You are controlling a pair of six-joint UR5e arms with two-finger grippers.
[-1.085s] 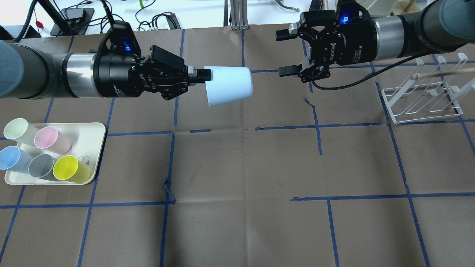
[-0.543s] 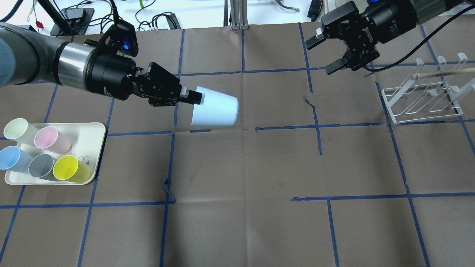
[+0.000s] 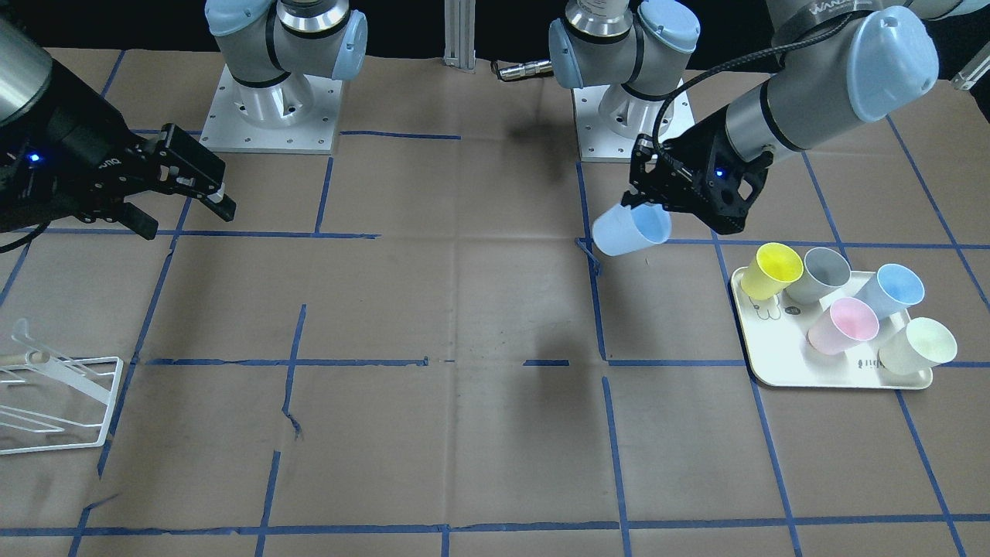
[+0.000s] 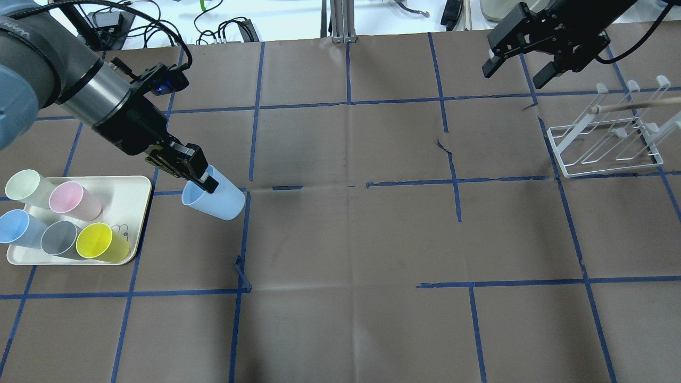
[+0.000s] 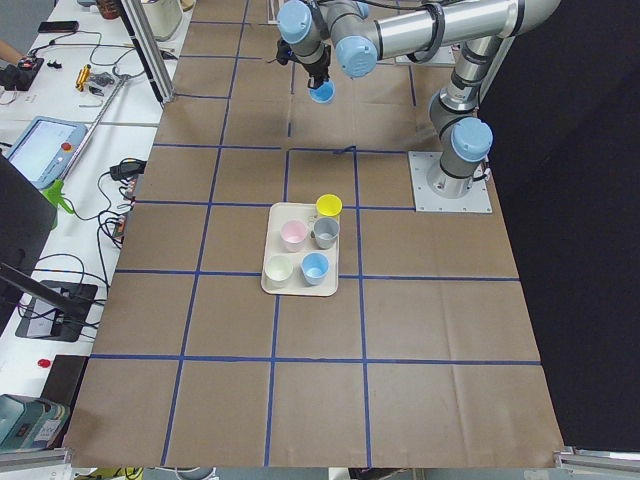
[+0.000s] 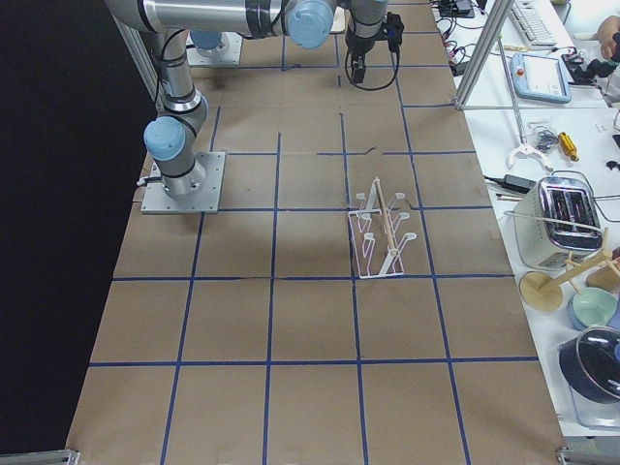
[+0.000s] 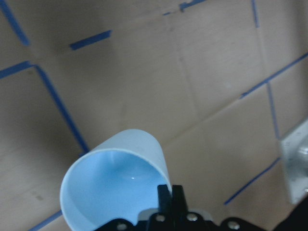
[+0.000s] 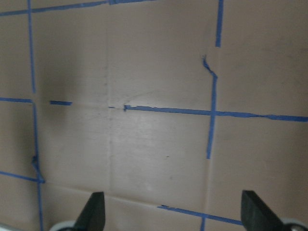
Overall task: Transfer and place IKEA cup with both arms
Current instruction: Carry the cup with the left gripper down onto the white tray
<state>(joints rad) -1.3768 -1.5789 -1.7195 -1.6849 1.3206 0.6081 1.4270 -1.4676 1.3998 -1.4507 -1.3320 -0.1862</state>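
While the left jaws pinch the IKEA cup [image 4: 221,202], the right jaws gape empty.

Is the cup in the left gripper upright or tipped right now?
Tipped. The IKEA cup leans in the left gripper, its open mouth angled sideways toward the tray.

Only "WANA" reads — on the left arm [image 3: 812,93] (rest cut off).
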